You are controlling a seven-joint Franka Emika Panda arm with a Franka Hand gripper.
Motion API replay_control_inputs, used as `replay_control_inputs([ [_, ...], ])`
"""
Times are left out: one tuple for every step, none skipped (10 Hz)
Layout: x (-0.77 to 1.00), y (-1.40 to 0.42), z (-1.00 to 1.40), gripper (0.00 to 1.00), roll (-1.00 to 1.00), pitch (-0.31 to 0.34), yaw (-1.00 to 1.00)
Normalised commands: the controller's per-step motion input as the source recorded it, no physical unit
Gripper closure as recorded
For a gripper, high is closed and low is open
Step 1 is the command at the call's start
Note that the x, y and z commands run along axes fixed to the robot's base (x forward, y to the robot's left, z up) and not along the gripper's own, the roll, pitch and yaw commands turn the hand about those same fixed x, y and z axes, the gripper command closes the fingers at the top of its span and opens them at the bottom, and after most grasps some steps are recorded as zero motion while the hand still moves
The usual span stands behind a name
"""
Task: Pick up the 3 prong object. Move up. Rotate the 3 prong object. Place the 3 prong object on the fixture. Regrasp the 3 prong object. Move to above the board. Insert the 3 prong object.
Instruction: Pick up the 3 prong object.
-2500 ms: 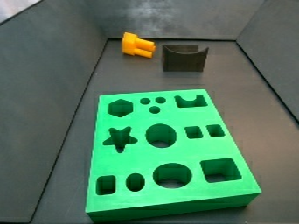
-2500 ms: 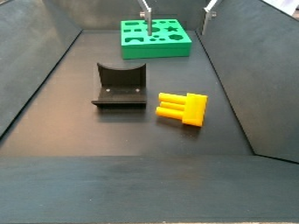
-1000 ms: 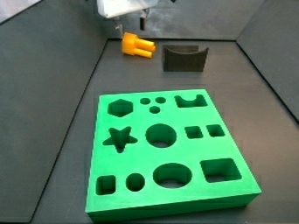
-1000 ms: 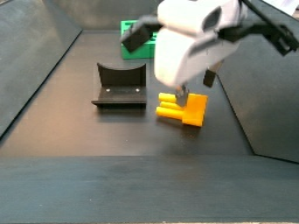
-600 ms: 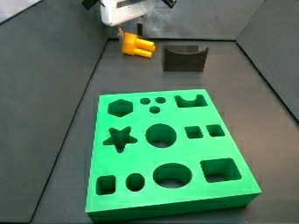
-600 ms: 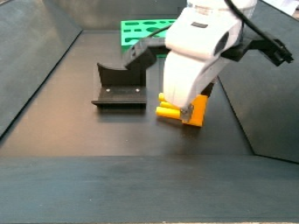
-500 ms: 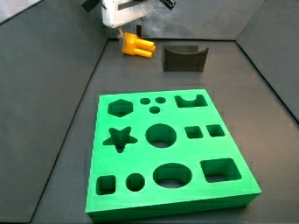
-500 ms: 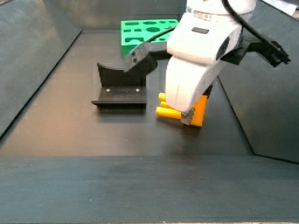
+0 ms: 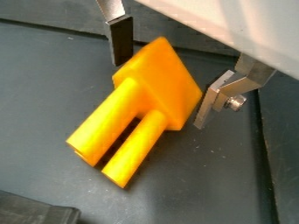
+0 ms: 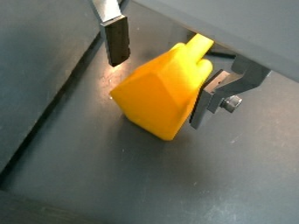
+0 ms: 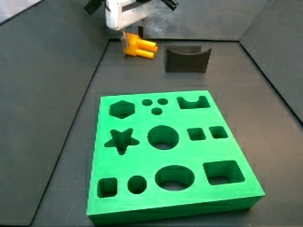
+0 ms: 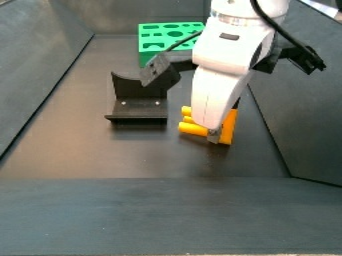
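The 3 prong object [image 9: 149, 92] is an orange-yellow block lying on the dark floor, its prongs pointing away from the block end. In both wrist views it lies between my gripper [image 9: 167, 74] fingers, one silver finger [image 9: 121, 39] on one side and the other finger [image 10: 208, 105] close against the opposite face. A gap shows beside the first finger, so the gripper is open around the piece [image 10: 163, 92]. In both side views the gripper [image 12: 210, 115] stands low over the piece [image 12: 217, 128], beside the dark fixture [image 12: 136, 100]. The green board [image 11: 172, 151] lies apart.
Grey walls enclose the dark floor. The fixture [image 11: 187, 58] stands close beside the orange piece [image 11: 142, 46] near the back wall. The white gripper body [image 12: 227, 55] hides part of the board [image 12: 163, 38] in that side view.
The gripper has come into view and lowered over the 3 prong object, sinking a little more in the last half second. The piece, fixture and board have not moved.
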Motion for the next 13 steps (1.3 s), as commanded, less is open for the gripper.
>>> replay_control_inputs([
  [-0.03,0.09,-0.72,0.00,0.17,0.014,0.03],
  [0.00,0.06,-0.49,0.00,0.08,0.024,0.01],
  [0.07,0.00,-0.32,0.00,0.03,0.039,0.04],
  [0.28,-0.04,-0.21,0.00,0.13,0.123,0.00],
  [0.30,-0.06,-0.19,0.00,0.20,0.156,0.00],
  [0.12,0.00,-0.13,0.00,0.15,0.106,0.00],
  [0.00,0.00,0.00,0.00,0.00,0.000,0.00],
  [0.00,0.00,0.00,1.00,0.00,0.000,0.00],
  [0.00,0.00,0.00,1.00,0.00,0.000,0.00],
  [0.00,0.00,0.00,1.00,0.00,0.000,0.00],
  [0.00,0.00,0.00,1.00,0.00,0.000,0.00],
  [0.00,0.00,0.00,1.00,0.00,0.000,0.00],
  [0.00,0.00,0.00,1.00,0.00,0.000,0.00],
])
